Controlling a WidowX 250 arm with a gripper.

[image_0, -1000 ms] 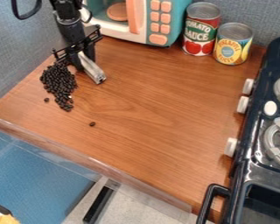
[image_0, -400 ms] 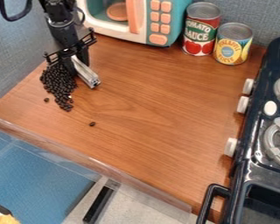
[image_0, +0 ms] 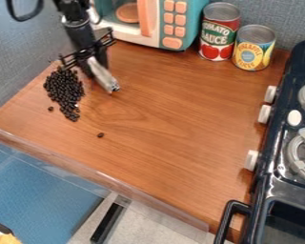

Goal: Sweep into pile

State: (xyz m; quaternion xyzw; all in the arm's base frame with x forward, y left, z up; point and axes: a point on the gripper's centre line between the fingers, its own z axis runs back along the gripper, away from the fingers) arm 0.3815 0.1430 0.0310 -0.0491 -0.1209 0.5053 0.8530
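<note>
One silvery bar (image_0: 103,75) sits clamped between the fingers (image_0: 102,57), near the black beans (image_0: 65,89).

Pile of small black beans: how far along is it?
Mostly done, it seems: one pile of small black beans lies massed on the brown wooden counter. In hand: a silver-grey bar at the black tool, beside the pile. Remaining: two stray beans, one just left of the pile's lower end, another nearer the counter's front edge.
</note>
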